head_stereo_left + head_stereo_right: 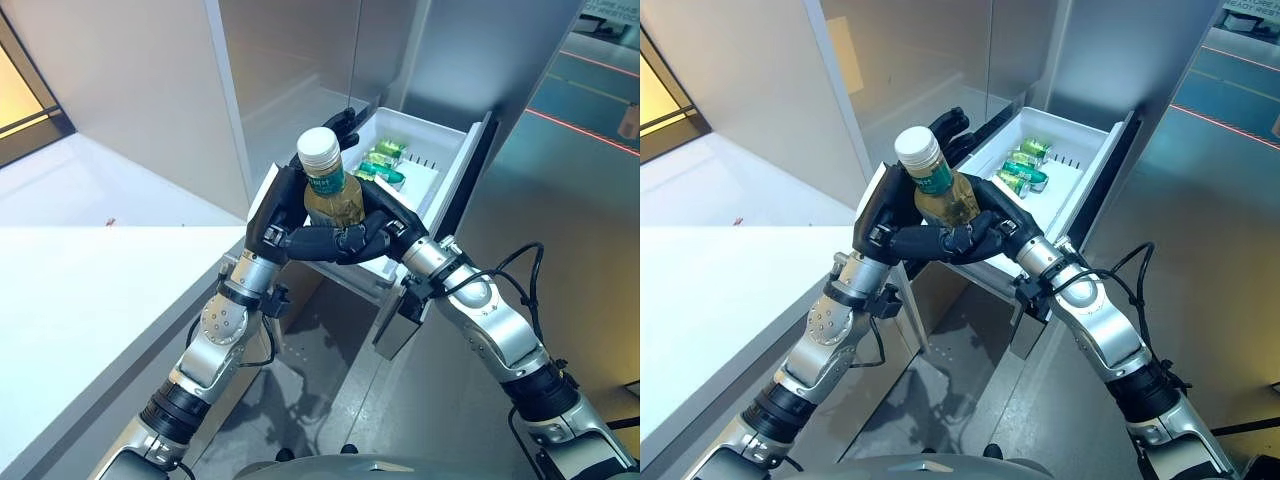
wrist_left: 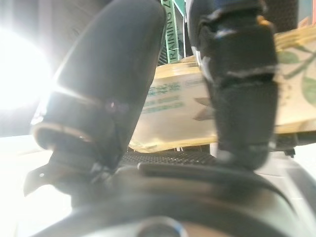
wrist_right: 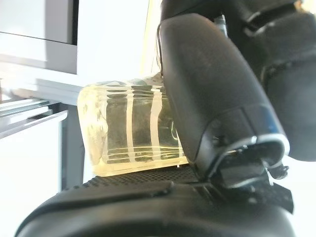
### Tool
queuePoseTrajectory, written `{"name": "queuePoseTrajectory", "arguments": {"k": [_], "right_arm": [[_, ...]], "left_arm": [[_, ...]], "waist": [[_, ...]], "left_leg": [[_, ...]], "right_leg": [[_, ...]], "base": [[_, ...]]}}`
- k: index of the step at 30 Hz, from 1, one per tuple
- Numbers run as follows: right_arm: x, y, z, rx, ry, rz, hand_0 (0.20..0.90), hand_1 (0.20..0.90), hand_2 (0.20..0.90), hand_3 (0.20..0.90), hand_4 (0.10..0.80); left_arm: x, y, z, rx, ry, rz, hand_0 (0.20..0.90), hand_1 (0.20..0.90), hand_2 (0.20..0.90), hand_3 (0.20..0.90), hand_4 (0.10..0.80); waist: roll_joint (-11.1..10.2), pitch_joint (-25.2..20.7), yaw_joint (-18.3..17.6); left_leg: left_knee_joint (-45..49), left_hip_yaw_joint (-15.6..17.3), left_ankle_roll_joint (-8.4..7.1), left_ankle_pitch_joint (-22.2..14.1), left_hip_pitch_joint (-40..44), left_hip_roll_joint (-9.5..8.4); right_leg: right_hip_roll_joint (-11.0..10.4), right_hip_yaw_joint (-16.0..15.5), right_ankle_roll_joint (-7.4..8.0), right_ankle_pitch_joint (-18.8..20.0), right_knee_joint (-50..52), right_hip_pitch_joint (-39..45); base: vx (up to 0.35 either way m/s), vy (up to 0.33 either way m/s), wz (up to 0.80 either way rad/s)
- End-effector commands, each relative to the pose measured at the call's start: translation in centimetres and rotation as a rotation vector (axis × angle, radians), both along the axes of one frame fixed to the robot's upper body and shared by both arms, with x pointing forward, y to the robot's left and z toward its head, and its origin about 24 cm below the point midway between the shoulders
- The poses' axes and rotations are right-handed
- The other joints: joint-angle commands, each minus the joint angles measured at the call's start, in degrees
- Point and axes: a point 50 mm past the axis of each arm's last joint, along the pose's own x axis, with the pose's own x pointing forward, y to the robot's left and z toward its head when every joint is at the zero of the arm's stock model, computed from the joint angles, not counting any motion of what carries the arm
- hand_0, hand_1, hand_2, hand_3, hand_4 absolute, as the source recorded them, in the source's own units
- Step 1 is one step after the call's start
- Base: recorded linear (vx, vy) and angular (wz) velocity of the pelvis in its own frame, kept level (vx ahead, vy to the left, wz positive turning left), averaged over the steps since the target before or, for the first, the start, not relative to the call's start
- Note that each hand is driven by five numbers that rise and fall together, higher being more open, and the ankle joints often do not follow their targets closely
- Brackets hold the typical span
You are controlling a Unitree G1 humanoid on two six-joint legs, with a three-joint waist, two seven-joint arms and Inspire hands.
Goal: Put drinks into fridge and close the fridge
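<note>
A bottle (image 1: 330,190) of pale yellow drink with a white cap and a green label is held upright in front of the open white fridge drawer (image 1: 452,160). My left hand (image 1: 272,215) is spread open to the left of it, its fingers (image 1: 946,128) reaching behind the bottle's neck. My right hand (image 1: 345,240) is curled round the bottle's lower part from the right. The bottle shows against my left hand's thumb in the left wrist view (image 2: 173,108), and its ribbed base shows in the right wrist view (image 3: 128,133). Green cans (image 1: 383,165) lie in the drawer.
The drawer stands pulled out from the grey fridge front (image 1: 470,50), with its dark front panel (image 1: 470,180) on the right. A white counter (image 1: 80,300) runs along the left. Grey floor (image 1: 330,380) lies below the drawer.
</note>
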Motion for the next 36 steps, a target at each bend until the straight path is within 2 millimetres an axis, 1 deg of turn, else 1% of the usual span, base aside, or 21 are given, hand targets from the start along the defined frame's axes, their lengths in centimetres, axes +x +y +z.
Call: {"name": "queuePoseTrajectory", "arguments": {"k": [1, 4, 6, 9, 13, 15, 18, 19, 21, 22, 23, 27, 29, 32, 36], "right_arm": [[0.9, -6.9, 10.5, 0.236, -0.553, -0.505, 0.300, 0.300, 0.300, 0.200, 0.100], [0.7, -6.3, 11.6, 0.229, -0.626, -0.499, 0.300, 0.300, 0.300, 0.200, 0.100], [0.7, -6.0, 12.2, 0.231, -0.659, -0.490, 0.300, 0.300, 0.300, 0.200, 0.100], [0.6, -5.6, 12.8, 0.234, -0.703, -0.478, 0.300, 0.300, 0.300, 0.200, 0.100], [0.6, -5.6, 14.2, 0.251, -0.771, -0.474, 0.300, 0.300, 0.300, 0.200, 0.100], [0.7, -5.9, 14.5, 0.253, -0.797, -0.482, 0.300, 0.300, 0.300, 0.200, 0.100], [0.8, -6.2, 14.4, 0.248, -0.800, -0.488, 0.300, 0.300, 0.300, 0.200, 0.100], [0.9, -6.4, 14.5, 0.244, -0.806, -0.496, 0.300, 0.300, 0.300, 0.200, 0.100], [1.0, -6.4, 14.5, 0.243, -0.809, -0.503, 0.300, 0.300, 0.300, 0.200, 0.100], [1.1, -6.5, 14.5, 0.243, -0.807, -0.506, 0.300, 0.300, 0.300, 0.200, 0.100], [1.4, -6.6, 14.4, 0.236, -0.798, -0.508, 0.300, 0.300, 0.300, 0.200, 0.100], [1.9, -6.7, 13.7, 0.208, -0.767, -0.518, 0.300, 0.300, 0.300, 0.200, 0.100], [2.1, -6.9, 13.4, 0.200, -0.750, -0.531, 0.300, 0.300, 0.300, 0.200, 0.100], [2.7, -7.1, 12.7, 0.212, -0.704, -0.553, 0.300, 0.300, 0.300, 0.200, 0.100], [3.3, -6.8, 12.9, 0.208, -0.692, -0.566, 0.300, 0.300, 0.300, 0.200, 0.100]], "left_arm": [[0.0, 6.7, -4.1, -0.050, 0.259, 0.309, 0.900, 0.900, 0.900, 0.900, 0.800], [-0.5, 7.8, -7.0, -0.036, 0.409, 0.341, 0.900, 0.900, 0.900, 0.900, 0.800], [-0.6, 8.0, -7.9, -0.003, 0.440, 0.332, 0.900, 0.900, 0.900, 0.900, 0.800], [-1.4, 8.4, -9.3, 0.092, 0.475, 0.332, 0.900, 0.900, 0.900, 0.900, 0.800], [-1.4, 10.0, -10.2, 0.151, 0.501, 0.410, 0.900, 0.900, 0.900, 0.900, 0.800], [-1.4, 11.2, -11.5, 0.182, 0.555, 0.470, 0.900, 0.900, 0.900, 0.900, 0.800], [-2.3, 12.6, -13.2, 0.253, 0.609, 0.548, 0.900, 0.900, 0.900, 0.900, 0.800], [-2.7, 13.3, -14.1, 0.261, 0.657, 0.576, 0.900, 0.900, 0.900, 0.900, 0.800], [-3.4, 14.0, -15.5, 0.273, 0.715, 0.593, 0.900, 0.900, 0.900, 0.900, 0.800], [-3.6, 14.1, -15.8, 0.281, 0.724, 0.602, 0.900, 0.900, 0.900, 0.900, 0.800], [-4.6, 14.5, -17.0, 0.294, 0.762, 0.615, 0.900, 0.900, 0.900, 0.900, 0.800], [-5.7, 14.9, -18.0, 0.274, 0.801, 0.653, 0.900, 0.900, 0.900, 0.900, 0.800], [-6.0, 15.0, -18.2, 0.269, 0.810, 0.655, 0.900, 0.900, 0.900, 0.900, 0.800], [-5.7, 15.0, -18.1, 0.281, 0.812, 0.653, 0.900, 0.900, 0.900, 0.900, 0.800], [-5.4, 14.9, -18.5, 0.319, 0.841, 0.630, 0.900, 0.900, 0.900, 0.900, 0.800]], "waist": [[0.9, -2.8, 0.1], [2.3, -0.3, 0.4], [3.0, 1.2, 0.6], [3.8, 3.0, 1.2], [3.5, 5.5, 2.0], [2.9, 6.7, 2.6], [1.9, 6.9, 3.1], [1.6, 7.1, 3.4], [1.5, 7.3, 3.4], [1.5, 7.4, 3.4], [1.8, 7.3, 3.2], [2.3, 6.5, 3.0], [2.4, 6.1, 3.1], [2.1, 5.7, 3.4], [2.1, 6.2, 3.5]], "left_leg": [[4.6, -3.3, 0.90, -7.0, -2.0, -0.74], [7.1, -3.4, 0.67, -7.0, -4.8, -0.62], [8.3, -3.4, 0.55, -7.0, -6.1, -0.50], [9.4, -3.4, 0.29, -6.9, -7.4, -0.16], [10.4, -3.7, 0.33, -6.3, -10.3, -0.22], [11.3, -4.2, 0.33, -6.0, -11.5, -0.21], [11.5, -4.2, 0.44, -5.8, -11.7, -0.26], [11.6, -4.3, 0.53, -5.7, -11.9, -0.30], [11.5, -4.5, 0.60, -5.6, -11.9, -0.35], [11.5, -4.6, 0.60, -5.5, -11.9, -0.36], [11.3, -4.7, 0.49, -5.5, -11.4, -0.30], [10.3, -4.6, 0.30, -5.6, -10.5, -0.40], [10.1, -4.6, 0.22, -5.5, -10.4, -0.53], [10.2, -4.2, 0.34, -5.7, -10.3, -0.63], [10.7, -4.3, 0.38, -5.7, -10.5, -0.63]], "right_leg": [[2.8, -1.5, 1.49, -3.3, 5.1, -2.4], [2.7, -1.8, 1.10, -3.5, 7.4, -5.1], [2.7, -1.9, 0.86, -3.5, 8.1, -6.1], [3.0, -1.6, 0.72, -3.3, 8.2, -6.8], [3.3, -1.5, 0.63, -3.0, 8.6, -9.0], [3.2, -2.1, 0.79, -2.8, 9.0, -9.6], [3.2, -2.4, 1.13, -2.6, 9.1, -9.8], [3.3, -2.6, 1.10, -2.5, 9.2, -9.9], [3.4, -2.7, 1.08, -2.6, 9.4, -10.0], [3.4, -2.7, 1.09, -2.6, 9.4, -9.9], [3.5, -2.5, 1.02, -2.8, 9.5, -9.7], [3.4, -2.4, 1.04, -3.0, 9.0, -9.0], [3.3, -2.6, 1.03, -3.1, 8.9, -8.9], [2.9, -3.1, 1.10, -3.0, 9.0, -8.9], [2.6, -3.5, 1.13, -2.8, 9.2, -9.0]], "base": [[0.035, -0.121, 0.05], [-0.040, -0.099, 0.07], [-0.062, -0.076, 0.07], [0.004, -0.102, 0.11], [-0.094, -0.086, 0.02], [-0.023, -0.099, 0.04], [0.053, -0.092, -0.02], [0.031, -0.078, -0.07], [0.035, -0.035, 0.00], [0.102, 0.015, 0.08], [0.119, 0.035, 0.09], [0.071, 0.043, 0.07], [0.040, 0.037, 0.06], [-0.003, 0.012, 0.08], [-0.036, 0.009, 0.10]]}}
